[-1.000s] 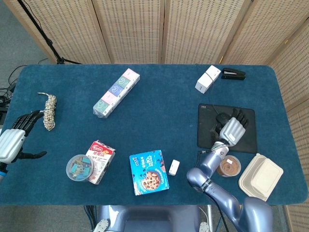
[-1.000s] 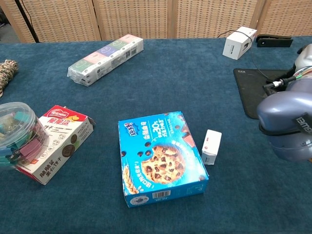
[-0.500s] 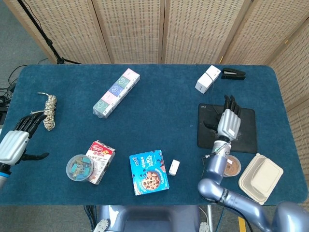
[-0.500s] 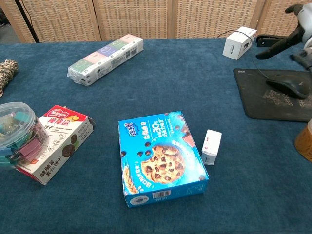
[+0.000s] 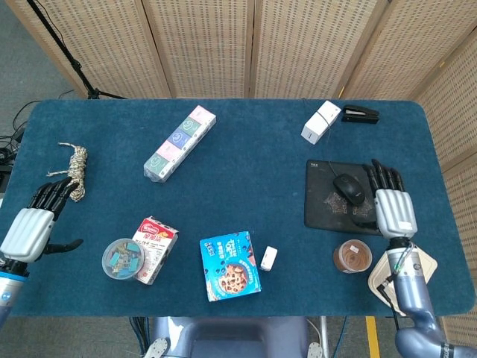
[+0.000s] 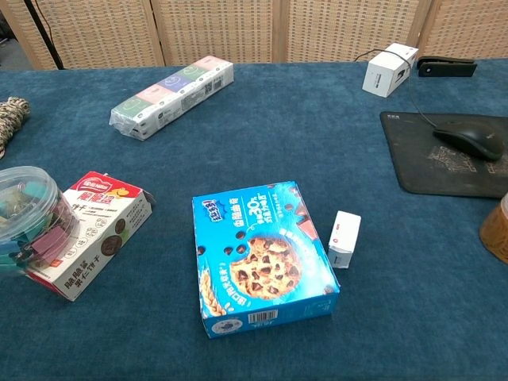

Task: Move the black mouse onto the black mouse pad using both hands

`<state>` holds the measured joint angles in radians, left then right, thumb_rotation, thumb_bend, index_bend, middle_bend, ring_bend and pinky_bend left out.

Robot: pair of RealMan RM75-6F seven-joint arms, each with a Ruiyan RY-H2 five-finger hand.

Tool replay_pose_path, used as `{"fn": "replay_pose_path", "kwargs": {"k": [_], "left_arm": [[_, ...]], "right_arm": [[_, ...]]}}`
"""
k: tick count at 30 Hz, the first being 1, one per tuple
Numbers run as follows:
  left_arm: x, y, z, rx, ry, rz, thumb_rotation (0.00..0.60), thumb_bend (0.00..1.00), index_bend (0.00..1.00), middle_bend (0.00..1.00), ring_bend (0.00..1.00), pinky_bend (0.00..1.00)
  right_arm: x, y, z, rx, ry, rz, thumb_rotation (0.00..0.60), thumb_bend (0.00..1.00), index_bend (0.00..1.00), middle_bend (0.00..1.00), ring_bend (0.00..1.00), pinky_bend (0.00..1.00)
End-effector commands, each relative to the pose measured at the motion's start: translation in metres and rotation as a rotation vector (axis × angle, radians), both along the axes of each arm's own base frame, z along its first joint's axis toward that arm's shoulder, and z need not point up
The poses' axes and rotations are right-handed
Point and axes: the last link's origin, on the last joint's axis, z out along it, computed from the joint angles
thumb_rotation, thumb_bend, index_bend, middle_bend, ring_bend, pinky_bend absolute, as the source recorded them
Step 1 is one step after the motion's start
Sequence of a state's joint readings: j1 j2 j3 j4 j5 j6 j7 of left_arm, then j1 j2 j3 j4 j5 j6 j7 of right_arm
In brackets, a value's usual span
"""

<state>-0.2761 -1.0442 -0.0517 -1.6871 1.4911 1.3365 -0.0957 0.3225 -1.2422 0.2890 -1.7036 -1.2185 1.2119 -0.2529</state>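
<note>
Both hands, left hand (image 5: 31, 227) and right hand (image 5: 392, 206), hover with fingers spread.

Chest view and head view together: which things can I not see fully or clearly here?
- Both hands: outside the chest view; the head view alone shows the left hand and right hand.
- Brown cup: cut off by the chest view's right edge.
- Rope: cut off by its left edge.
- Box print: too small in the head view.

Left hand (image 5: 31, 228) and right hand (image 5: 393, 208) empty, fingers spread.
</note>
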Motion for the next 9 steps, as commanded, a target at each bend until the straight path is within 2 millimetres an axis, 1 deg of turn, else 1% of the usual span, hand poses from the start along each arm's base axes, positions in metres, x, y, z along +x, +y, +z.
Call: {"fn": "replay_pose_path", "kwargs": {"k": [1,4,9], "left_arm": [[-0.005,-0.008,-0.005,0.018,-0.011,0.034,0.6,0.02,0.0,0.0,0.0,0.0],[-0.013,-0.013,-0.006,0.043,0.026,0.048,0.6,0.02,0.0,0.0,0.0,0.0],[-0.02,-0.02,-0.007,0.079,0.063,0.067,0.6,0.02,0.0,0.0,0.0,0.0]], "right_arm": [[-0.044,0.036,0.012,0.032,0.07,-0.022,0.6,0.0,0.0,0.0,0.0,0.0],[-0.062,0.053,0.017,0.032,0.078,-0.033,0.6,0.0,0.0,0.0,0.0,0.0],[-0.075,0.069,0.022,0.013,0.065,-0.045,0.6,0.0,0.0,0.0,0.0,0.0]]}}
